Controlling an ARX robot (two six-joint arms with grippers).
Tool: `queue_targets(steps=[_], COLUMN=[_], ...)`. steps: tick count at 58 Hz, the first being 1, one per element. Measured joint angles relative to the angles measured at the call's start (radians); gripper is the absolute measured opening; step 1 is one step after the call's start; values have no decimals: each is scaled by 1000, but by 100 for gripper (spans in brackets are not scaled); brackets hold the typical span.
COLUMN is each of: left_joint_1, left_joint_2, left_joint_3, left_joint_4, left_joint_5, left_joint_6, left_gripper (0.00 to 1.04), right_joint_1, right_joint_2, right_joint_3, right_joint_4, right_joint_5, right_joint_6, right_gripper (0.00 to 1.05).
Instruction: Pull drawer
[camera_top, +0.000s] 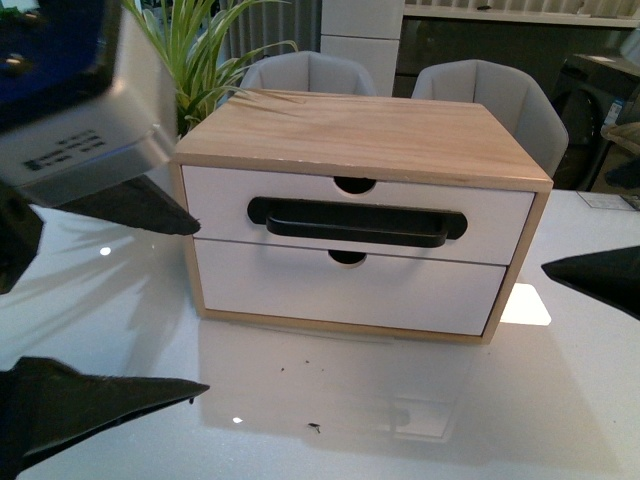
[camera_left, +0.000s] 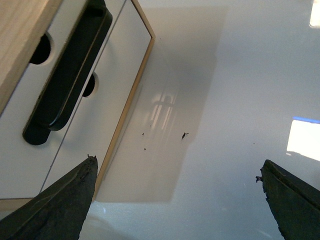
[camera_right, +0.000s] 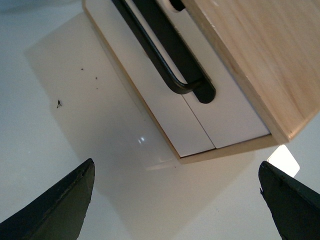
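Holding left gripper and right gripper spread wide, both empty, above the white table. Facing the drawer, sitting shut in the wooden cabinet just ahead of and between the two hands, black bar handle ungrasped. Risking dragging the whole unbraced cabinet forward, or slipping off, by gripping the handle off-centre.
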Motion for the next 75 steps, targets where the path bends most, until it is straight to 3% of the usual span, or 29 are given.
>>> queue_targets(steps=[27,75], left_joint_1=[-79,-68], left_joint_2=[255,522], left_joint_3=[291,580], left_joint_4=[-149,-213], left_joint_5=[-76,-120], left_joint_6=[122,156], left_gripper=[97,97], right_joint_1=[101,119], right_joint_2=[212,378], right_joint_3=[203,346], right_joint_4=[-119,-165], right_joint_5=[-4,-53], right_joint_6=[-125,-151], right_gripper=[96,96])
